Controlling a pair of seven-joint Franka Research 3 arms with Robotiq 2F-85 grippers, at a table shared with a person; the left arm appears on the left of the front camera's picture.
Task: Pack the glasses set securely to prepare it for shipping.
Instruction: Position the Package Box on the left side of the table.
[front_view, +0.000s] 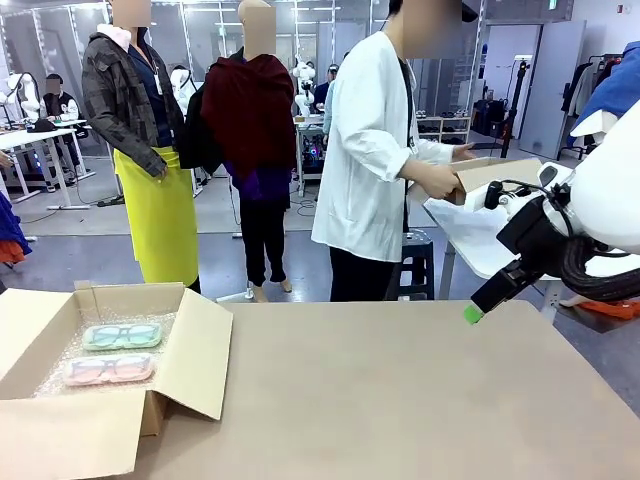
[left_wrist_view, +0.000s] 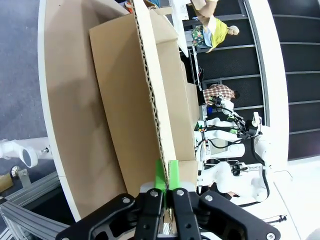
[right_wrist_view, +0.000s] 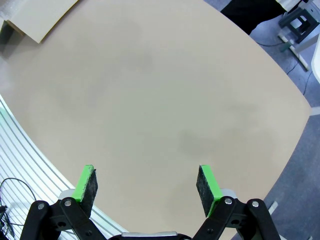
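The glasses set, a mint-green case (front_view: 122, 336) and a pink case (front_view: 109, 369), lies inside the open cardboard box (front_view: 190, 350) at the near left of the counter (front_view: 400, 400). The cases rest side by side on bubble wrap (front_view: 55, 375), green farther and pink nearer, long axes running left to right. The left gripper (left_wrist_view: 166, 175) is the nearer arm: its fingers are pressed narrow on the edge of an upright box flap (left_wrist_view: 150, 90). The right gripper (right_wrist_view: 147, 182), fingers spread wide and holding nothing, hovers over bare counter at the far right, well apart from the box. Closing the flaps probably falls to the left arm.
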